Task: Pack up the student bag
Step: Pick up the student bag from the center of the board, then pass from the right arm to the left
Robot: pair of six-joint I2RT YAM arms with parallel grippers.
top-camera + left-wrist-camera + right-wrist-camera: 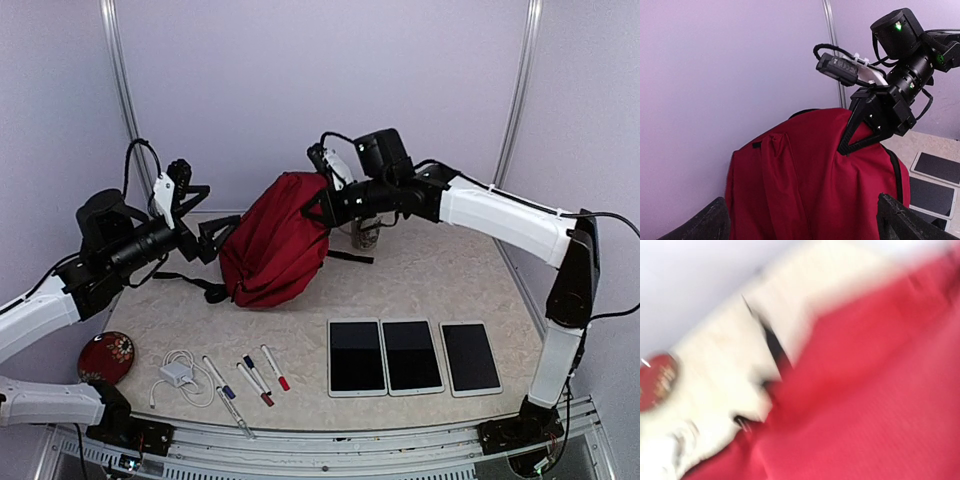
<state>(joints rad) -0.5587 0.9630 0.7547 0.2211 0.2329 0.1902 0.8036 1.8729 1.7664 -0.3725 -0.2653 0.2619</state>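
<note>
The student bag (275,240) is a dark-red backpack standing slumped at the back middle of the table. It fills only part of the left wrist view (805,185) and about half of the blurred right wrist view (880,390). My right gripper (322,205) is at the bag's top right; in the left wrist view its fingers (846,147) meet on the red fabric. My left gripper (207,215) is open just left of the bag, its fingertips (707,225) wide apart with the bag between and beyond them. The right gripper's own fingers do not show in its blurred view.
Three tablets (412,356) lie side by side at the front right. Several markers (255,380), a white charger with cable (176,373) and a red round tin (106,357) lie front left. A jar (367,234) stands behind the bag. Black straps (190,282) trail left.
</note>
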